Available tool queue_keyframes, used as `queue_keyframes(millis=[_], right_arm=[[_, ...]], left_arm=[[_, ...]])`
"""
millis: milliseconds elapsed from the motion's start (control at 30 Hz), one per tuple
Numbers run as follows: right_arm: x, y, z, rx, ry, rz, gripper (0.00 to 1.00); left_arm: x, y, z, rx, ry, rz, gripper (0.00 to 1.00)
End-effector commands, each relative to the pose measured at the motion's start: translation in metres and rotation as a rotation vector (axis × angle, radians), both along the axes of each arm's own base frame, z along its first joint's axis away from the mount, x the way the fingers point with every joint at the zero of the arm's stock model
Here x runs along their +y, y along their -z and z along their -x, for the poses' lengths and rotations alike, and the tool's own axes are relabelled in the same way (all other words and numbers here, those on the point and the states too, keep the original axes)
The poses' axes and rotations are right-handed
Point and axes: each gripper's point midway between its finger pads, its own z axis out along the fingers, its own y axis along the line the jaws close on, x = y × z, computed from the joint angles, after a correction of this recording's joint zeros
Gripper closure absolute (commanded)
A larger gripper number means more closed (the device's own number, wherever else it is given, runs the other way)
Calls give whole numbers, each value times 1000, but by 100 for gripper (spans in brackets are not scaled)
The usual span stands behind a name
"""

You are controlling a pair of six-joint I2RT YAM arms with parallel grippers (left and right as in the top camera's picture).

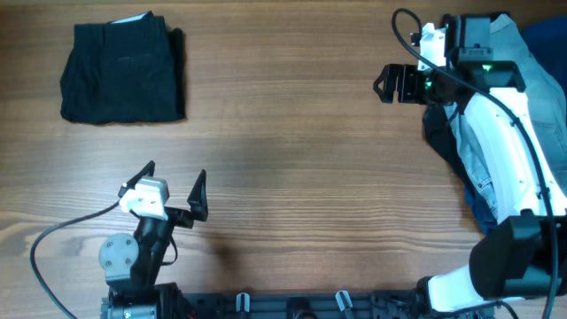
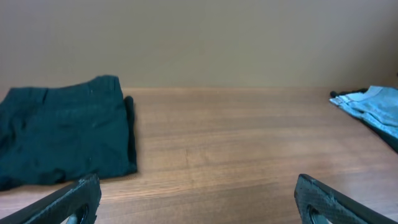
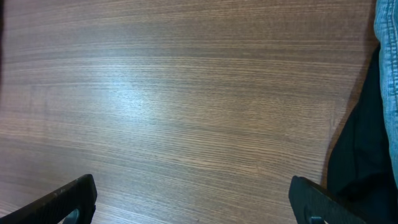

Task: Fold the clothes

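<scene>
Both pincers stand wide open and hold nothing: left gripper (image 1: 175, 173) hovers over bare wood at the near-left; right gripper (image 1: 383, 85) hangs at the far right, jaws pointing toward the middle, just clear of the heap beside it.

Table (image 1: 292, 159): wood grain, bare across the centre.

Heap on the right: light-blue denim garment (image 3: 388, 68) lying over a dark cloth (image 3: 357, 155); rumpled, not folded; the right arm crosses much of it, so its extent is unclear.

Black shorts (image 1: 122, 73): far-left corner, well apart from both grippers; lying as a compact, roughly square packet with fairly straight edges (one thicker seam runs down the right side).

Judgement: the fold on the shorts looks done, or very nearly; at most some neatening is left.

Hard to tell: how many layers the packet has; the left wrist view cuts off its left end; only a pale sliver shows at the far edge, probably the waistband lining.
</scene>
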Motion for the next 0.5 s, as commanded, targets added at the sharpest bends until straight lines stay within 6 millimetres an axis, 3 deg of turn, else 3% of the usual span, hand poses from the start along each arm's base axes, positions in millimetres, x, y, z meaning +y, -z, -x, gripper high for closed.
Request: queue_keyframes(millis=[0, 100, 333, 467], right_arm=[[-1, 0, -3, -8, -5, 13, 0], [-1, 0, -3, -8, -5, 13, 0], [-1, 0, -3, -8, -5, 13, 0], [-1, 0, -3, -7, -5, 13, 0]], left_arm=[[6, 15, -2, -4, -34, -1, 0], [6, 29, -1, 13, -34, 1, 0], [8, 13, 2, -58, -48, -7, 0], [8, 15, 1, -52, -49, -6, 0]])
